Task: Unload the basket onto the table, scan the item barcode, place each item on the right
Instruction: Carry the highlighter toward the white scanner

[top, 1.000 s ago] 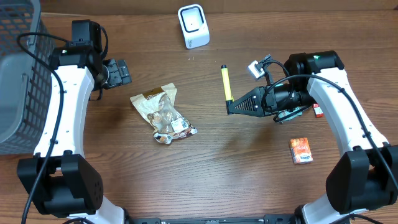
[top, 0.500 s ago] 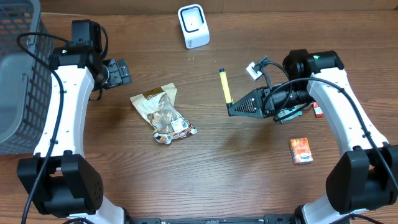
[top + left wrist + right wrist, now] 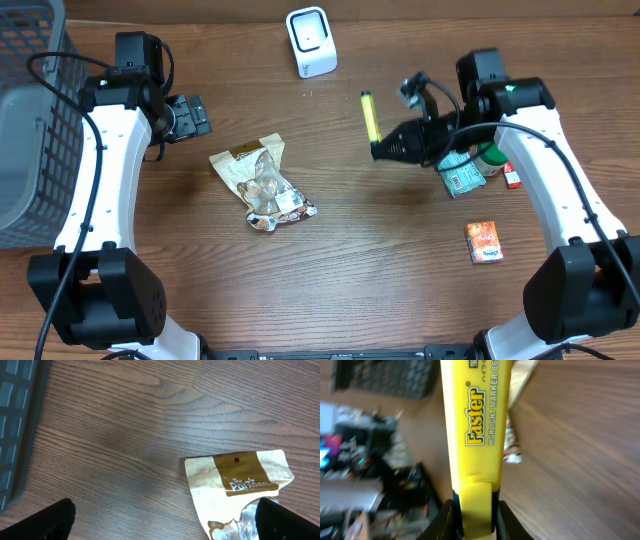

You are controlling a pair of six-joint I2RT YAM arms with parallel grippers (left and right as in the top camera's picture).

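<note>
Highlighter, yellow, is pinched at its lower end between the nearly closed jaws of the right gripper. It is held above the tabletop's far middle, short of the scanner standing at the far edge. The right arm reaches in from the right near corner, elbow bent, wrist turned toward the left. The left arm stretches along the left side beside the basket. The left gripper hangs with jaws spread wide and empty, over bare wood just beyond the snack pouch.
</note>
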